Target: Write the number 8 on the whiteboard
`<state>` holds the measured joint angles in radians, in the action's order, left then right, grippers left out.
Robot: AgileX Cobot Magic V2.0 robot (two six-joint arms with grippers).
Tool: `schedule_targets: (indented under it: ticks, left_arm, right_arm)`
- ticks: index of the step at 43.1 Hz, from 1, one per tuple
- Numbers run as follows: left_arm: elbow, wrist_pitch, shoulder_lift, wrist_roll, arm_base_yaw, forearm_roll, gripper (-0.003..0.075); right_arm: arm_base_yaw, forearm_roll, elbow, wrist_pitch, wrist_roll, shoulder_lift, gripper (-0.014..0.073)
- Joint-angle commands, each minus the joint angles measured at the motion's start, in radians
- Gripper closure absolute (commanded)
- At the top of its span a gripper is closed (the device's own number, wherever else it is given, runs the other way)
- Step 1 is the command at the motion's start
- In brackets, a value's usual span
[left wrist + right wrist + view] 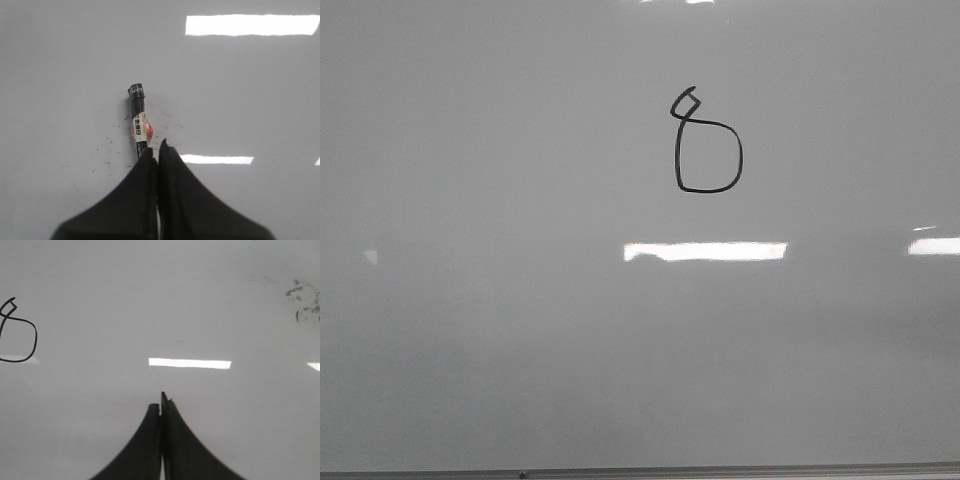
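The whiteboard (520,300) fills the front view, with the number 8 (705,150) drawn in thin black line right of centre in its upper part. Neither gripper shows in that view. In the right wrist view the number 8 (17,332) sits at the frame's edge, well away from my right gripper (161,402), which is shut and empty over the whiteboard (150,300). My left gripper (156,147) has its jaws pressed together. A black-capped marker (140,122) with a black and white label lies on the whiteboard (240,90) just past the fingertips, its lower end hidden behind one finger.
A thin dark frame edge (620,472) runs along the board's near side. Bright glare patches (705,251) lie on the glossy surface. Grey ink smudges (302,300) mark the board off to one side, and small dark specks (107,150) surround the marker.
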<state>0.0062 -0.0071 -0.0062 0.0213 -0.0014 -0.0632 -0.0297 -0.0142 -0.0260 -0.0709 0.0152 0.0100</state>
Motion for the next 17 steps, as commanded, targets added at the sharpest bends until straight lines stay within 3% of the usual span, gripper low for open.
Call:
schedule_targets:
  ticks: [1, 17]
  left_arm:
    - [0.015, -0.084, -0.013, 0.002, -0.007, -0.008, 0.0741]
    - [0.015, -0.084, -0.013, 0.002, -0.007, -0.008, 0.0741]
  right_arm:
    - [0.017, -0.002, 0.002, 0.071, -0.001, 0.019, 0.0701]
    - [0.035, -0.002, 0.002, 0.071, -0.001, 0.019, 0.0701]
